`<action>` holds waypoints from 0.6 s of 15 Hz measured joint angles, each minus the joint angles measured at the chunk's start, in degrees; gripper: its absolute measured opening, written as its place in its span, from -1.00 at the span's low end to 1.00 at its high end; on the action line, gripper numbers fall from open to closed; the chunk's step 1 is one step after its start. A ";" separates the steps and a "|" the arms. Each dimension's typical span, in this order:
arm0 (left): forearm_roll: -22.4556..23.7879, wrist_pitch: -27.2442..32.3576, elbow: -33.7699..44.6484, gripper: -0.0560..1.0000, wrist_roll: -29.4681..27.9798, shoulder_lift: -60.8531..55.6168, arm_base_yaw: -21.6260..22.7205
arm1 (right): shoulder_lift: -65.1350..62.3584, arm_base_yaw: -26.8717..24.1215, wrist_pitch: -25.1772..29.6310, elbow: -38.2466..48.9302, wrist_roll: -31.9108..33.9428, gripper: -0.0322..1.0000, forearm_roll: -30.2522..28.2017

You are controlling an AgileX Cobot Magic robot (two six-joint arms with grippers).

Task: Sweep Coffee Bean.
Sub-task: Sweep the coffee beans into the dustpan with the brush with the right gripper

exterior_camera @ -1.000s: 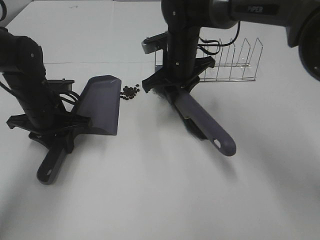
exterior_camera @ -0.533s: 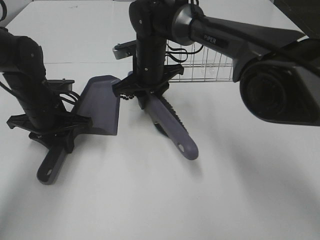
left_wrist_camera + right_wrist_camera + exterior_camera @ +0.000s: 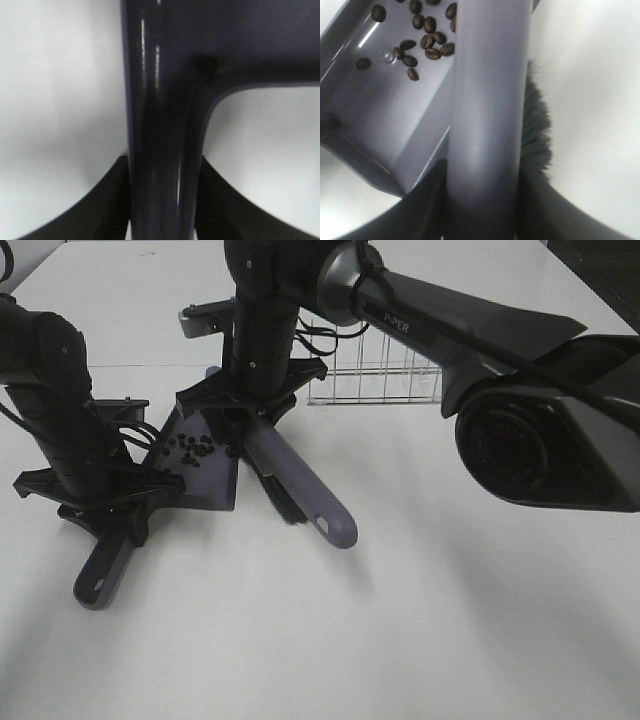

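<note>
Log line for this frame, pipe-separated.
left gripper: shut on dustpan | right gripper: shut on brush | coffee beans: inside dustpan | brush: at dustpan mouth

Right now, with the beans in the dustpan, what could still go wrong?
1. The coffee beans lie loose on the dustpan floor; a tilt by the left end effector could roll them out the open mouth.
2. The brush in the right end effector sits at that mouth; drawing it back might drag beans out.
3. The right arm hides table there, so strays may go unseen.
</note>
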 joint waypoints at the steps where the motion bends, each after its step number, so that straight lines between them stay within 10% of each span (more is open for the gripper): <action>1: 0.00 0.00 0.00 -0.28 0.00 0.00 -0.06 | -1.38 0.00 0.23 0.00 0.00 -0.40 -1.43; 9: 2.64 -0.06 -0.34 -0.28 -4.41 0.06 -0.06 | -5.56 -3.55 0.23 0.00 -0.11 -0.40 -13.46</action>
